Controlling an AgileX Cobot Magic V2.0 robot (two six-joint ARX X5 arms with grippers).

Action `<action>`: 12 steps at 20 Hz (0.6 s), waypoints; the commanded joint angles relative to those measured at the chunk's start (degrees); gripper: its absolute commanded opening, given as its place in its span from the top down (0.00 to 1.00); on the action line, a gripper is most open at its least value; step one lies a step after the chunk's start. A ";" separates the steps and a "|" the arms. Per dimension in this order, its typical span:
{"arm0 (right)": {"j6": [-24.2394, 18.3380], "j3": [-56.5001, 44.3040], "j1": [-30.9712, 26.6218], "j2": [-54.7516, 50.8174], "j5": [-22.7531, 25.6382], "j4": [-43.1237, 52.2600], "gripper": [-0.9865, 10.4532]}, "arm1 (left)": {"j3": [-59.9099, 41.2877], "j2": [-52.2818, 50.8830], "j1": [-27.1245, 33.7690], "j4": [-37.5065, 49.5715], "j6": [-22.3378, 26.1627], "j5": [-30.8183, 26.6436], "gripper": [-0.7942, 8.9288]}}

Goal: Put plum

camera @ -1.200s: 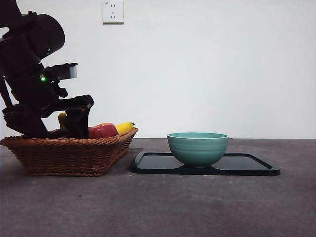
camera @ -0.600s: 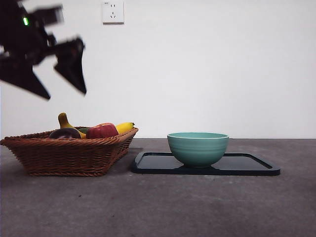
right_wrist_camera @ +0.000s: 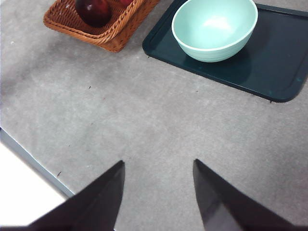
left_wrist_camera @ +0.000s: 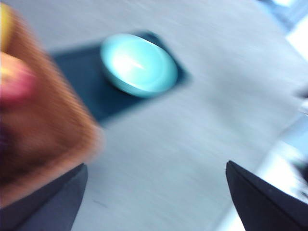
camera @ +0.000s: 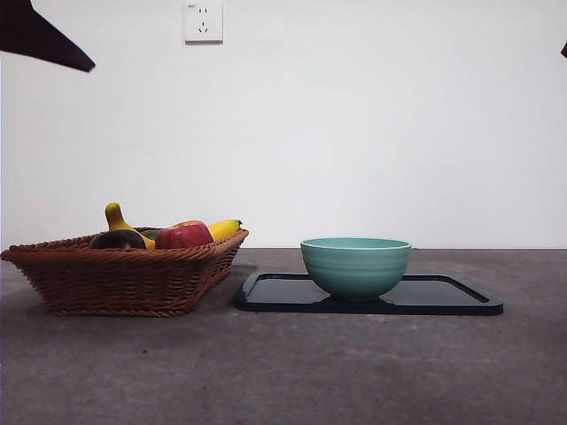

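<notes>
The dark maroon plum (camera: 117,239) lies in the wicker basket (camera: 124,276) at the left, beside a red apple (camera: 183,235). The right wrist view shows the plum (right_wrist_camera: 93,10) in the basket's (right_wrist_camera: 103,34) near corner. My left gripper (left_wrist_camera: 156,202) is open with nothing between its jaws, high above the table; its view is blurred by motion. In the front view the left arm (camera: 44,40) shows only as a black tip at the top left corner. My right gripper (right_wrist_camera: 159,166) hangs open and empty over bare table, well away from the basket.
A teal bowl (camera: 355,266) stands on a dark tray (camera: 447,297) right of the basket, also seen as bowl (right_wrist_camera: 214,28) and tray (right_wrist_camera: 272,72). Yellow bananas (camera: 223,228) lie in the basket. The table's edge (right_wrist_camera: 29,159) runs near the right gripper.
The left arm has risen out of the basket, up and to the left, to the top corner with nothing in it. The plum stays in the basket.
</notes>
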 commanded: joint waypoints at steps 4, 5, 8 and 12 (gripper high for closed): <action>0.17 0.20 0.28 0.17 0.24 0.74 0.72 | 0.96 -0.70 -0.68 -6.64 4.35 1.84 0.45; 0.17 0.20 0.28 0.17 0.24 0.74 0.72 | 0.96 -0.68 -0.68 -6.69 4.35 1.84 0.45; 0.20 0.20 0.28 0.17 0.22 0.72 0.72 | 0.96 -0.68 -0.68 -6.67 4.37 1.84 0.45; 0.46 0.20 0.28 0.17 0.24 0.74 0.72 | 0.96 -0.68 -0.68 -6.67 4.52 1.84 0.45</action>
